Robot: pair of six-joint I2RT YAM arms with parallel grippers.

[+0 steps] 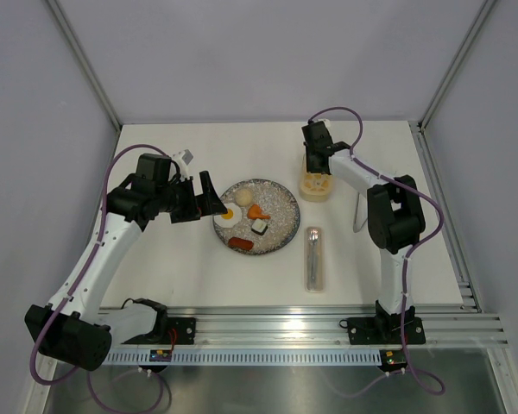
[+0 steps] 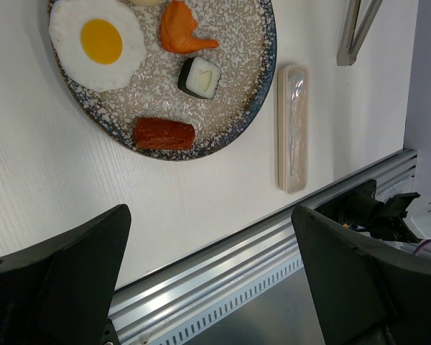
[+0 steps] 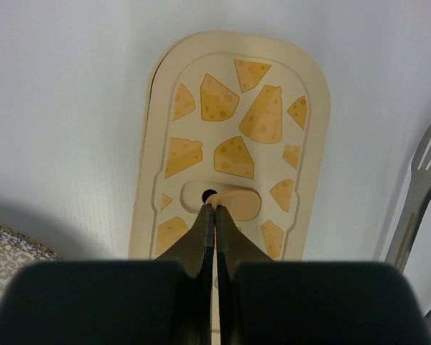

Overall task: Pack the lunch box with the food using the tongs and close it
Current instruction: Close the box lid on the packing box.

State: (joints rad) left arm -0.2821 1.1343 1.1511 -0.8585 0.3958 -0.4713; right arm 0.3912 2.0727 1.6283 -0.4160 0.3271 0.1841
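Note:
The cream lunch box (image 1: 316, 186) stands right of the plate with its cheese-patterned lid (image 3: 233, 136) on. My right gripper (image 3: 214, 206) is straight above it, shut, pinching the small cream tab at the lid's middle. The food lies on the speckled plate (image 1: 282, 200): fried egg (image 2: 93, 43), orange piece (image 2: 183, 36), sushi roll (image 2: 200, 77), sausage (image 2: 164, 134) and a pale bun (image 1: 244, 198). The silver tongs (image 1: 360, 212) lie on the table right of the box. My left gripper (image 1: 204, 195) hovers at the plate's left side, open and holding nothing.
A long clear cutlery case (image 1: 314, 257) lies between the plate and the right arm's base. The aluminium rail (image 2: 223, 266) runs along the table's near edge. White walls close the back and both sides.

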